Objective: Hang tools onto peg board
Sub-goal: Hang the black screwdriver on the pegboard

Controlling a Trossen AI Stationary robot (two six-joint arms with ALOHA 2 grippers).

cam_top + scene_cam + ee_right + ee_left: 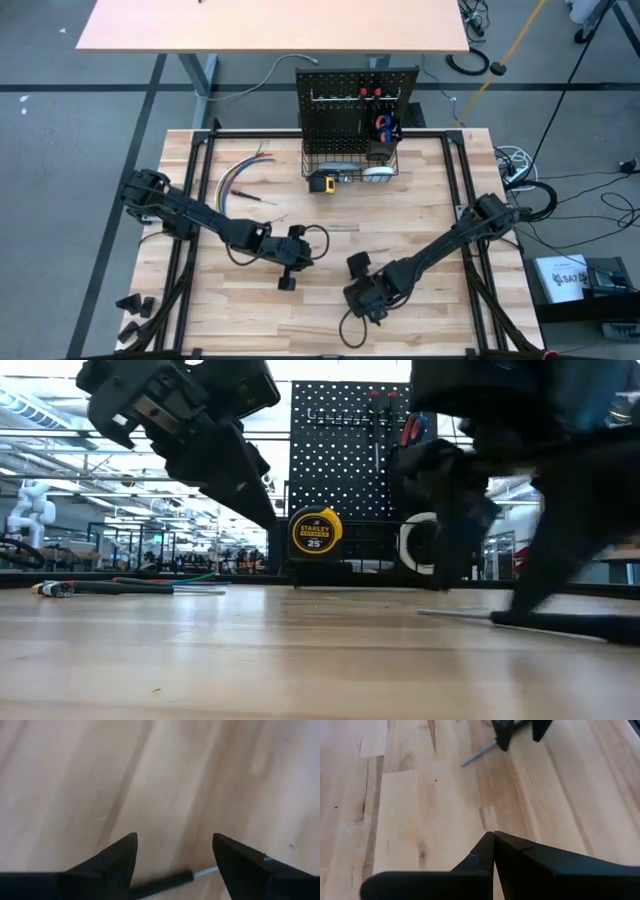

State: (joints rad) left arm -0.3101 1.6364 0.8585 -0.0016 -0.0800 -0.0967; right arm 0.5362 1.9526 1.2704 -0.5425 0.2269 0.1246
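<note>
Pale butcher-block planks form the tabletop [420, 215], which is framed by a dark rail and set on a grey floor; a second tan table [270, 25] is seen beyond it at twelve o'clock. At the far edge, at about twelve o'clock from the table's centre, the peg board [357, 105] is stood upright, with red-handled tools [371, 93] hung from its hook rail and a blue-and-red item [384, 127] kept in its small cup. A black wire basket [349, 166] is fixed to the board's foot, and a yellow tape measure [316, 531] is seen at its front. A bundle of coloured wires [243, 178] is laid on the planks at about ten o'clock.

The left gripper [287, 270] is held low over the table at roughly seven o'clock from centre, with its fingers [520, 865] pressed together on nothing. The right gripper [357, 268] is placed just beside it, at about five o'clock, with its jaws spread apart and nothing gripped. Between the spread right fingers [112, 860], a black-handled screwdriver [172, 881] with a silver shaft is seen lying flat on the wood, untouched by either fingertip. Its shaft is also caught in the left wrist view.
</note>
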